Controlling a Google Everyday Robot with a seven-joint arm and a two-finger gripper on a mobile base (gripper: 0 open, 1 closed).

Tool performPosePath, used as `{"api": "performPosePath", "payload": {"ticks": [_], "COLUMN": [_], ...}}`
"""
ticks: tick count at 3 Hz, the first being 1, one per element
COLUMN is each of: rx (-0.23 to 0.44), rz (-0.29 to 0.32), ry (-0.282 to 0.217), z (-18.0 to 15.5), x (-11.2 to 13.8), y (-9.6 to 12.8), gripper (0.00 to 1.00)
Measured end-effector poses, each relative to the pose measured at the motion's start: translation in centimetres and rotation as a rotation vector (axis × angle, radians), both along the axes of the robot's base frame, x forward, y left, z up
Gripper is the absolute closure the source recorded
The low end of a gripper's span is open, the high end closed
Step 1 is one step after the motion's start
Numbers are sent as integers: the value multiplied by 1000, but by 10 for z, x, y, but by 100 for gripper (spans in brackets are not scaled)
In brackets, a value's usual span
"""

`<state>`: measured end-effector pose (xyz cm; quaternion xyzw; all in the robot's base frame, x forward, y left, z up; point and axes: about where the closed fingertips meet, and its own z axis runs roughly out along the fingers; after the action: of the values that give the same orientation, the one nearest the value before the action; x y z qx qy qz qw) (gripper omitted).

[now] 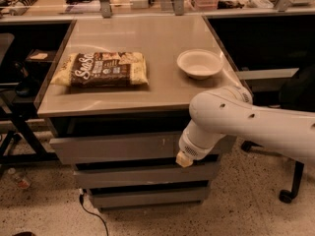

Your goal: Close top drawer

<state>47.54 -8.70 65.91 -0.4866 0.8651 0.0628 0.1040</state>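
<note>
The top drawer (118,147) is a wide grey metal front just under the tabletop, pulled out a little, with a dark gap above it. My white arm reaches in from the right and bends down in front of the drawer's right part. The gripper (184,159) shows as a pale tip at the drawer's lower edge, against or very near the front.
A grey table (162,90) carries a brown and cream snack bag (102,69) at the left and a white bowl (199,63) at the right. Two narrower drawer fronts (142,175) sit below. A black chair base (288,193) stands at the right. A cable (93,214) lies on the floor.
</note>
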Motion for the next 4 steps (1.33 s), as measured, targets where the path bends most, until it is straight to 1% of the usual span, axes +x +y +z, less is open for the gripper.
{"api": "performPosePath", "payload": {"ticks": [1, 2, 3, 4], "rx": [-13, -16, -16, -16], "rz": [-23, -48, -48, -48], "ry": [-35, -53, -53, -53], "z": [0, 2, 2, 2], "x": [27, 49, 49, 49], "y": [6, 11, 11, 11], "gripper": [100, 81, 59, 34]}}
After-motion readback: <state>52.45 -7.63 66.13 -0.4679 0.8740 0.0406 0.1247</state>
